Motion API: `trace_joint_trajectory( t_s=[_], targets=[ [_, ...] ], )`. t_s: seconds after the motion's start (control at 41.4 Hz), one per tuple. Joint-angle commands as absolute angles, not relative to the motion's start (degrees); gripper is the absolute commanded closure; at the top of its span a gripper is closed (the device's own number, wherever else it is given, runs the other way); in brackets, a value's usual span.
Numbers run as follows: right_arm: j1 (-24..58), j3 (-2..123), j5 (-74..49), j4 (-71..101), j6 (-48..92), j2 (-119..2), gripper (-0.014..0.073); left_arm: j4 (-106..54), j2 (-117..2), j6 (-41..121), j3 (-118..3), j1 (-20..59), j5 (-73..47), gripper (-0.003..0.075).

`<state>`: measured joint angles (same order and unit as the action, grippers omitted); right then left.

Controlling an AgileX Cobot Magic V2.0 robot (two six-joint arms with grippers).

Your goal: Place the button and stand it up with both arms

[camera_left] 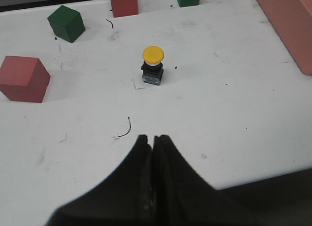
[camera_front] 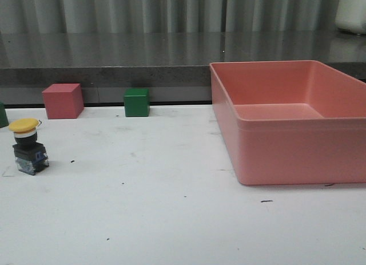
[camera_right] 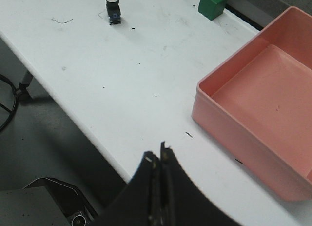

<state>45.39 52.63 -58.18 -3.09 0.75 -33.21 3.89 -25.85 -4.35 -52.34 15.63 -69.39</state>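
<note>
On table: button upright | left pincer closed, empty | right pincer closed, empty

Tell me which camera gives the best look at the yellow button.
The left wrist view: the button stands upright near mid-frame, unobstructed. The front view shows it in clear side profile, near the left edge; the right wrist view shows it small and cropped.

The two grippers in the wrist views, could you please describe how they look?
Both the left gripper and the right gripper are matte black, each with two long fingers that widen from narrow tips into a broad base. No markings or cables show on them.
</note>
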Motion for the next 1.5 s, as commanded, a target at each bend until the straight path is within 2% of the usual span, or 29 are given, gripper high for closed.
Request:
trace_joint_trajectory(
  t_s=[0.0,0.218,0.387,0.508,0.725,0.894,1.039,1.16,1.474],
  targets=[
    [45.3,54.0,-54.5,-4.0,0.7,-33.4,0.0662,4.2,-26.4,-4.9,-53.6,16.1,-65.5,0.0740],
    [45.3,54.0,-54.5,-4.0,0.7,-33.4,0.0662,4.2,-26.4,-4.9,-53.6,16.1,-65.4,0.0740],
    [45.3,54.0,-54.4,-4.0,0.7,-33.4,0.0662,4.0,-23.2,-4.9,-48.7,15.3,-59.5,0.0740],
    [45.3,54.0,-54.4,-4.0,0.7,-33.4,0.0662,4.3,-18.9,-4.9,-41.9,11.7,-50.5,0.0740],
    [45.3,54.0,-54.4,-4.0,0.7,-33.4,0.0662,0.6,-7.6,-4.9,-21.2,5.6,-25.2,0.0740],
    [45.3,54.0,-54.4,-4.0,0.7,-33.4,0.0662,-2.5,1.2,-4.9,-8.4,2.2,-14.7,0.0740],
    [45.3,54.0,-54.6,-4.0,0.7,-33.4,0.0662,-2.5,1.5,-4.9,-1.7,2.0,-6.2,0.0740],
    [45.3,54.0,-54.7,-4.0,0.7,-33.4,0.0662,-2.5,1.6,-4.9,1.4,2.3,-0.4,0.0740],
    [45.3,54.0,-54.8,-4.0,0.7,-33.4,0.0662,-2.3,1.6,-4.9,1.3,2.3,2.8,0.0740]
  ],
)
